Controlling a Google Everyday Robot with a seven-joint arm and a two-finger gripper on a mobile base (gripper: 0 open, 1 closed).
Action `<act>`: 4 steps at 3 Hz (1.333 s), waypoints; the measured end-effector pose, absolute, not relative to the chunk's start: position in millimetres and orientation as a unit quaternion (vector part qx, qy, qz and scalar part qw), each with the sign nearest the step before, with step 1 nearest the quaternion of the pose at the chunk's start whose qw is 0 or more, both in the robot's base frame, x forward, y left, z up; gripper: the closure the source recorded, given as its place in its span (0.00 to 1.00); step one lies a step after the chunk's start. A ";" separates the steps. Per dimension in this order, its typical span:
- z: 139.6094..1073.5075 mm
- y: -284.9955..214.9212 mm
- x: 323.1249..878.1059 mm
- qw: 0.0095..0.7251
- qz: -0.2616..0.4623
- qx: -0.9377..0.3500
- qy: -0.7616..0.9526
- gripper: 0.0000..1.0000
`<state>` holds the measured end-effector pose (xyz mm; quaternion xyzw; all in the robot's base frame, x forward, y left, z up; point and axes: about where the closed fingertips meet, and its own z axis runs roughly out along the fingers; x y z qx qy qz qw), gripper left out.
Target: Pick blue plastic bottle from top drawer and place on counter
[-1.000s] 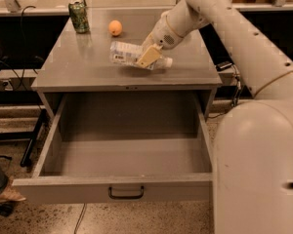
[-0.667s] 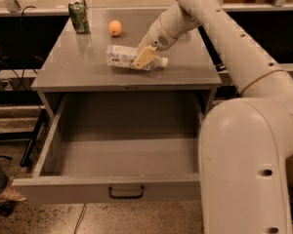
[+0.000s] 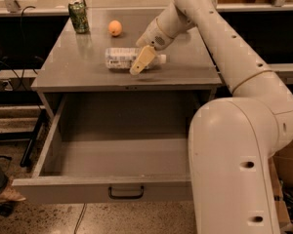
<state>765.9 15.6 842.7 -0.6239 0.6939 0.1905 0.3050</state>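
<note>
At right foreground: a cream-white, rounded robot arm, which rises from a bulky base and reaches up and left over the cabinet.

Below the cabinet top: the top drawer, wide, shallow and grey, is pulled fully out. Its flat front carries a small dark curved handle at mid-width, and nothing shows inside it.

Above the drawer: the counter, a flat, smooth grey rectangular top with a slight gloss.

On the counter, near its middle: the blue plastic bottle, small and clear with a pale bluish-white label, lies on its side. Its white cap points right.

At the bottle's right half: the cream two-finger gripper is set across the bottle and has let it go. The jaws are wide open, not clamped on it.

At the counter's back left corner: a green drink can stands upright.

Just right of the can: a small orange round fruit, apart from the bottle.
</note>
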 end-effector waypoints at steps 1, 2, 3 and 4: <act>843.4 15.1 765.9 0.305 0.190 -0.624 0.694 0.00; 870.1 -5.9 759.6 0.322 0.164 -0.616 0.700 0.00; 908.3 -42.7 740.0 0.358 0.131 -0.589 0.712 0.00; 931.5 -76.5 712.6 0.393 0.107 -0.556 0.725 0.00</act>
